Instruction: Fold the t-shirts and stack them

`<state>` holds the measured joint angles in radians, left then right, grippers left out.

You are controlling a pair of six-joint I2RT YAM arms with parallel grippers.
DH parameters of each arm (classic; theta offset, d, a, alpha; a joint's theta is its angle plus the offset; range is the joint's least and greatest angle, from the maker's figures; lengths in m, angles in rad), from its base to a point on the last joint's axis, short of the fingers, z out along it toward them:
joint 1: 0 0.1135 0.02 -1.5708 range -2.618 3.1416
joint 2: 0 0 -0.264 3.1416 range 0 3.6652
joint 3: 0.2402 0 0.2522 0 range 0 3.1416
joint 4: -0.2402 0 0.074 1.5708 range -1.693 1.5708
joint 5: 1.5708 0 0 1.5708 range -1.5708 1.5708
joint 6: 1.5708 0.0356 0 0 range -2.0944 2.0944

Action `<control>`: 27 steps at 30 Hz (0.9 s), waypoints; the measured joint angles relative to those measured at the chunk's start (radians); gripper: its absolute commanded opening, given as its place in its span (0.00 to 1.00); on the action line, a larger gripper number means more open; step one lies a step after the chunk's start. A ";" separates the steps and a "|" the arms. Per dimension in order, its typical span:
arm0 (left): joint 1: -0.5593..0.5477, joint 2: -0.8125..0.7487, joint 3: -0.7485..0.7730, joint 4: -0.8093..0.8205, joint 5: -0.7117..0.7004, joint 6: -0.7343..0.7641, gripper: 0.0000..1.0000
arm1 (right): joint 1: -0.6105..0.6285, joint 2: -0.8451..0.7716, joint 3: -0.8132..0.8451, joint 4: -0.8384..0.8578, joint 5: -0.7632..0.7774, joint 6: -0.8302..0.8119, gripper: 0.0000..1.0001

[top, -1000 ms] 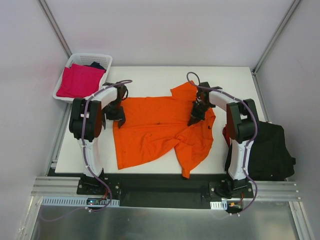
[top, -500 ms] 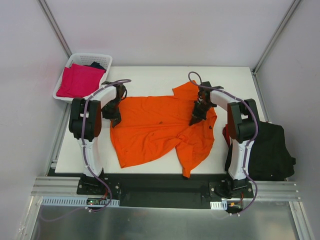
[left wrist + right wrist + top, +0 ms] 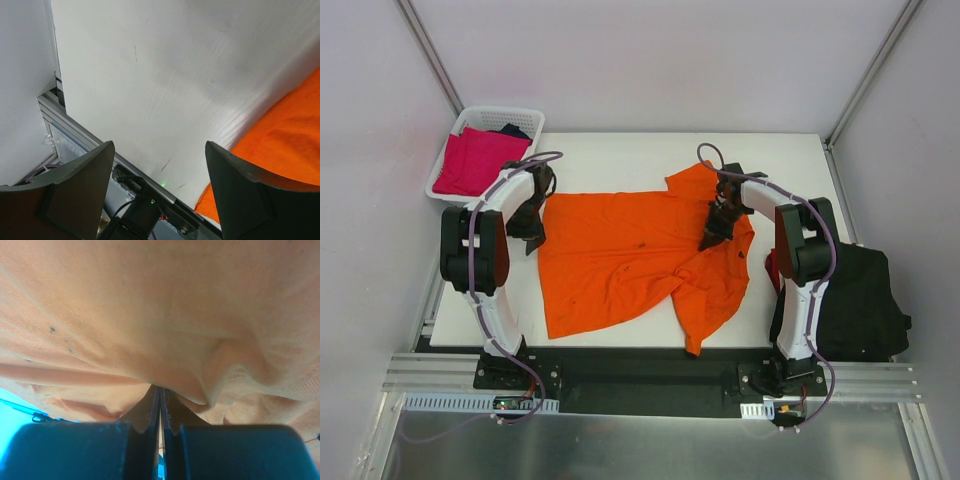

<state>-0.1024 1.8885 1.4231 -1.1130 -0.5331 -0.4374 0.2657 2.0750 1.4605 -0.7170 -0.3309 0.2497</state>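
now open left end effector (image 3: 530, 240) cleared orange t-shirt (image 3: 620, 262); right end effector (image 3: 708, 240) pinches it.

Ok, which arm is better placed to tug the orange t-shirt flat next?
Probably right: the right tool is shut on the orange t-shirt, while the left tool hangs open over the table beside the shirt's edge, holding nothing.

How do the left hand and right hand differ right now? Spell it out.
The left hand is open and empty; the right hand is shut, pinching the orange t-shirt. The left hand sits over bare table beside the shirt's edge; the right hand is on the shirt's cloth. Both are dark-coloured.
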 measured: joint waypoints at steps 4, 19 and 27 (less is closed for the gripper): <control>-0.009 0.000 0.034 -0.024 0.032 0.000 0.74 | -0.002 -0.002 0.000 0.002 -0.010 -0.003 0.03; -0.415 -0.051 0.097 0.121 0.458 -0.043 0.75 | 0.113 -0.248 0.008 -0.081 -0.032 -0.027 0.12; -0.379 0.045 0.059 0.139 0.435 -0.047 0.29 | 0.127 -0.227 -0.006 -0.115 -0.003 -0.034 0.01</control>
<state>-0.4812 1.9339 1.4818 -0.9737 -0.0986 -0.4843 0.3927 1.8484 1.4548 -0.8322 -0.3340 0.2161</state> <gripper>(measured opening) 0.536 0.016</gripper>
